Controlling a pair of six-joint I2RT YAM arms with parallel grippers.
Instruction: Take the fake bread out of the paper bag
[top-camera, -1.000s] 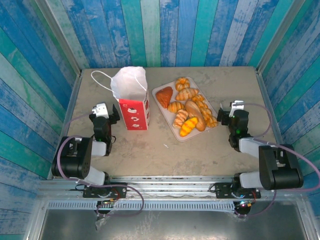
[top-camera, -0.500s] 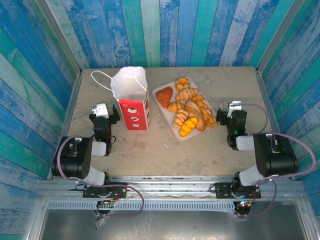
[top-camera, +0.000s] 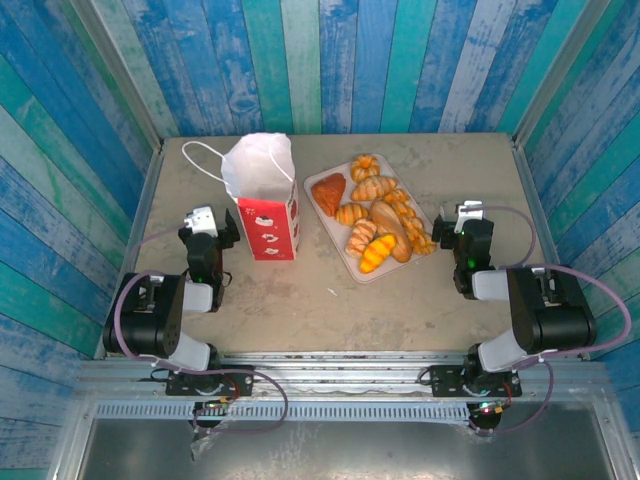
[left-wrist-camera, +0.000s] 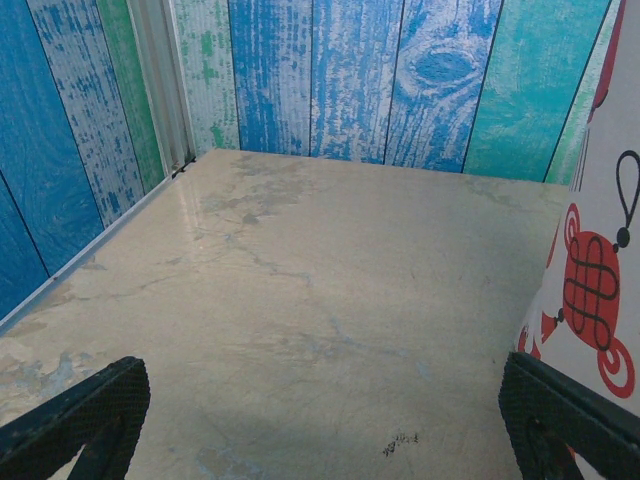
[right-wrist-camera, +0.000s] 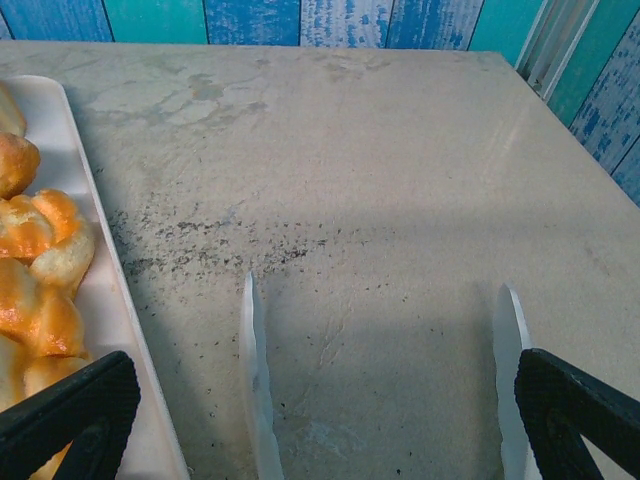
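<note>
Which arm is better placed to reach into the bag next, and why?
Left, probably: the left pincer, open, sits right beside the bag, while the right pincer, also open, sits past the tray of bread, farther away.

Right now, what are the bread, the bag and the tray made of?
The bread looks like shiny plastic or rubber: its orange-brown skin is very glossy. The bag looks like paper, with a crumpled white top and a printed red band. The tray seems smooth pale plastic, though I cannot be sure.
</note>
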